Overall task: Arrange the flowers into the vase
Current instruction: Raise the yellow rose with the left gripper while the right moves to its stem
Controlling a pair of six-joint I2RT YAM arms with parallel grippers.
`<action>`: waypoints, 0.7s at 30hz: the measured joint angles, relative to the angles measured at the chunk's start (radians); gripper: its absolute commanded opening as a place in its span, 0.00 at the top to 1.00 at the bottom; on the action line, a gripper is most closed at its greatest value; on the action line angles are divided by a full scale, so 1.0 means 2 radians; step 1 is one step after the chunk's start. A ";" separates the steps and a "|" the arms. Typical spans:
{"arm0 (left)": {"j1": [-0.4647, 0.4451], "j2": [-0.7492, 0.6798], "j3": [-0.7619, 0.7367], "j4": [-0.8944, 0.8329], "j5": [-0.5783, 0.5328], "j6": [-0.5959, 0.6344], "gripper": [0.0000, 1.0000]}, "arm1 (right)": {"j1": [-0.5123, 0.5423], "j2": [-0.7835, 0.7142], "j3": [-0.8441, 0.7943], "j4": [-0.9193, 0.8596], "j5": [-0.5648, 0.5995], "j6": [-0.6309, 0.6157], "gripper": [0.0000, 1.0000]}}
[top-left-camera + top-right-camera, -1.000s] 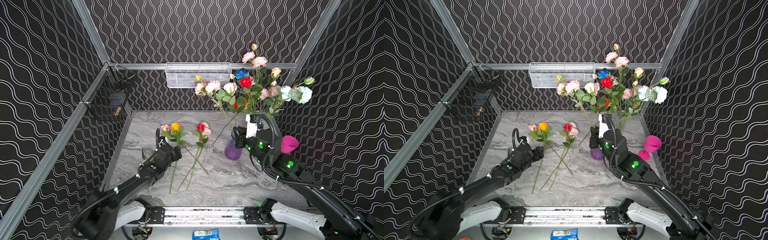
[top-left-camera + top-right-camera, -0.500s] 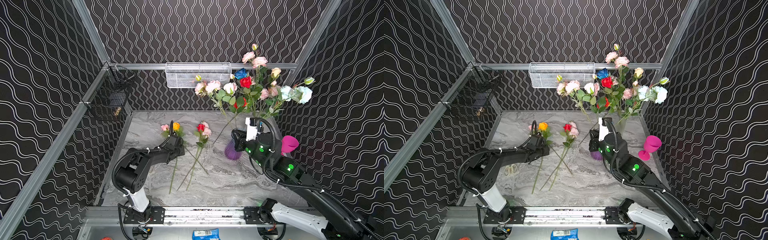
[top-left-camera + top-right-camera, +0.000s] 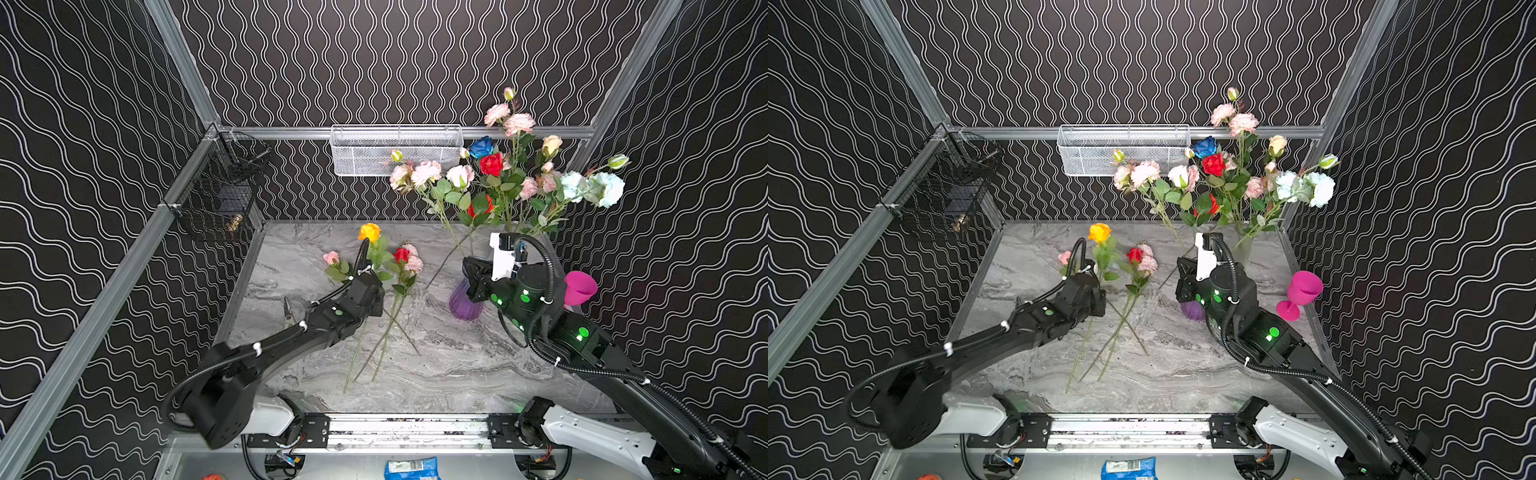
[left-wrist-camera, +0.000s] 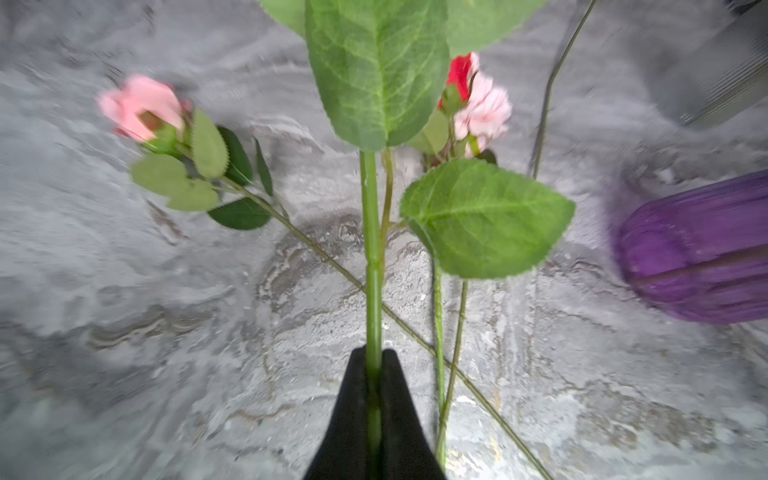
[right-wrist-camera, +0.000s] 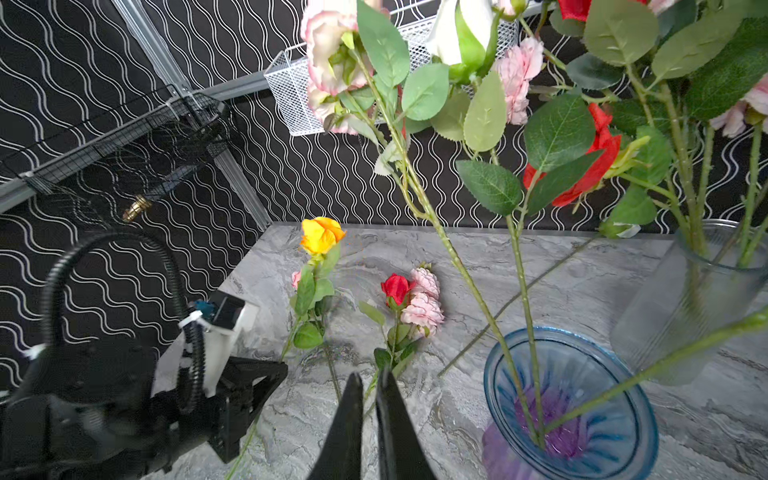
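Flowers (image 3: pixel 490 164), how do they look from your seat?

— Long green stems, toothed leaves. Most stand bunched at the back right: pink sprays, red, blue, white and pale-blue blooms. Some are in the clear glass vase (image 5: pixel 685 316), and a few stems are in the purple vase (image 3: pixel 464 302). A pink bud (image 4: pixel 141 106) and a red-and-pink spray (image 3: pixel 406 257) lie crossed on the marble table (image 3: pixel 457 365).

And your grippers?

— My left gripper (image 4: pixel 374 353) is clamped on the orange flower (image 3: pixel 369 232) by its stem, bloom tilted up off the table. My right gripper (image 5: pixel 370 376) hangs beside the purple vase, fingers nearly together, nothing between them.
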 measured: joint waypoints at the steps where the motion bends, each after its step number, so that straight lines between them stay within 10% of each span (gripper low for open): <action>1: -0.006 -0.030 -0.011 0.000 0.000 0.001 1.00 | 0.000 -0.001 0.002 0.000 -0.004 0.000 0.83; 11: -0.014 -0.370 -0.190 0.173 0.091 0.006 1.00 | 0.016 0.040 0.001 0.042 -0.184 -0.006 0.61; 21: -0.015 -0.329 -0.099 0.236 0.131 -0.017 1.00 | 0.127 0.162 0.085 0.039 -0.194 -0.033 0.51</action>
